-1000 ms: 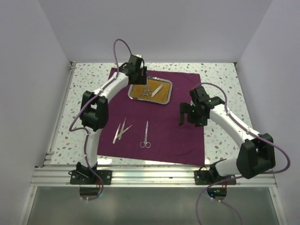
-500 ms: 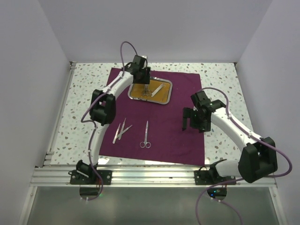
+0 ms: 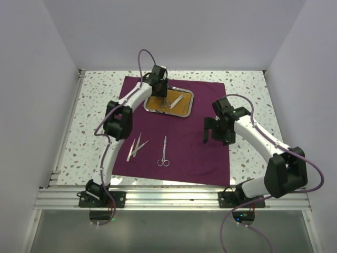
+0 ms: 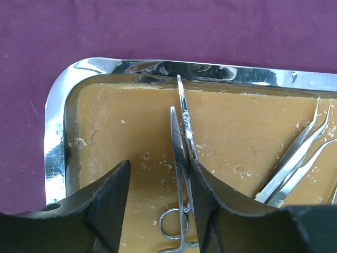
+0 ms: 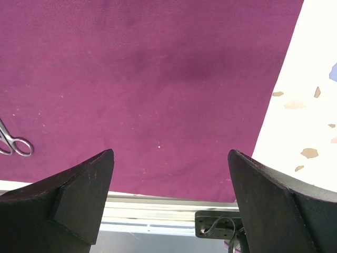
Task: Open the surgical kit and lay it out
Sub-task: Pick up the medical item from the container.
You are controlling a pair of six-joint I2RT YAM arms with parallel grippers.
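left gripper (image 4: 159,167): half open, fingers either side of scissors (image 4: 182,138) in tray (image 4: 55,153), frame centre | right gripper (image 5: 171,158): wide open above cloth (image 5: 158,79), right edge

Steel tray (image 4: 55,142): no stamp or lettering to read.
Cloth wrap (image 5: 158,68): plain, nothing printed.
Scissors (image 3: 164,153): too small to tell.
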